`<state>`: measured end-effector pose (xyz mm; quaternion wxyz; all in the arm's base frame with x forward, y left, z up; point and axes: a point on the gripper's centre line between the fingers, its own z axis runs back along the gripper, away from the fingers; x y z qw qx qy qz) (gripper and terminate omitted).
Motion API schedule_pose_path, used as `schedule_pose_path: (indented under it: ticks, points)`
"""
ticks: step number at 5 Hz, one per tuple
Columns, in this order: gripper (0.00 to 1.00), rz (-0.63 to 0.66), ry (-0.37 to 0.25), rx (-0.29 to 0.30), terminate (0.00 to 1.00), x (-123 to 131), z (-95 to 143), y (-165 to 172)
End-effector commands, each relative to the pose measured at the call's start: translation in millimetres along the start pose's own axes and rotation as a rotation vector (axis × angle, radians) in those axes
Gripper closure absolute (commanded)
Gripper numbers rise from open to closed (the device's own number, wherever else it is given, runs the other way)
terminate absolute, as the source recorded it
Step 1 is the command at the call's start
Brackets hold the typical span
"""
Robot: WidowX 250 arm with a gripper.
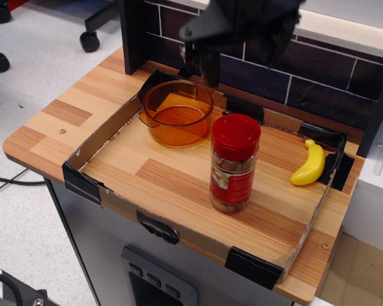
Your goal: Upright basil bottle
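Two neighbours: orange pot [177,113], banana [309,163].

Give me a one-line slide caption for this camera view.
Basil bottle stands upright in the cardboard tray, gripper raised clear above the bottle, toy banana at right.

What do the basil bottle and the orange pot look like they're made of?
Basil bottle: probably clear plastic, since the brownish contents show through, with a glossy red lid and a paper-like label. Orange pot: see-through tinted plastic or glass; the wood shows through it.

The dark tool [233,48] hangs high at the top edge, holding nothing.
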<state>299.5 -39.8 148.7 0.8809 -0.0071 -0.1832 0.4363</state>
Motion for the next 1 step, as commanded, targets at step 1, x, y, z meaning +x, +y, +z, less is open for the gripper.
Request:
schedule_pose_path:
  ticks: [1]
  points:
    - [0.0, 0.01, -0.018, -0.034, 1.0, -0.9, 10.8, -4.3]
